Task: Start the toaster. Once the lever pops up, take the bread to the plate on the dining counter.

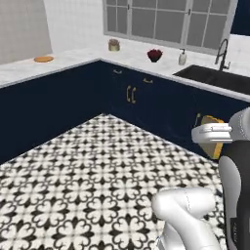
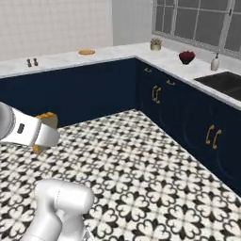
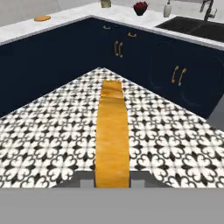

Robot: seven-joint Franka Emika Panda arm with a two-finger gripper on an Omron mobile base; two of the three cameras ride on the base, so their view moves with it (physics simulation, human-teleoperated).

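The gripper (image 3: 113, 183) is clamped tight on the bread (image 3: 113, 135); the slice stands edge-on between the jaws in the hand view, its golden crust running straight up the middle, and it hangs well above the patterned floor (image 3: 52, 144); from the left base view the bread (image 1: 211, 136) peeks out behind the white hand, and from the right base view a corner of it (image 2: 47, 118) shows past the wrist; so toasting looks done, and this is the carry step, bread in transit across the kitchen; the plate (image 1: 43, 59) waits on the marble counter (image 1: 19, 68) far ahead, well apart from the bread, left of the corner where the navy cabinets (image 1: 132, 95) meet; the next move likely calls for closing in on that counter, lifting the slice above the plate's rim, then lowering it and letting go; a tilted slice could land half off.
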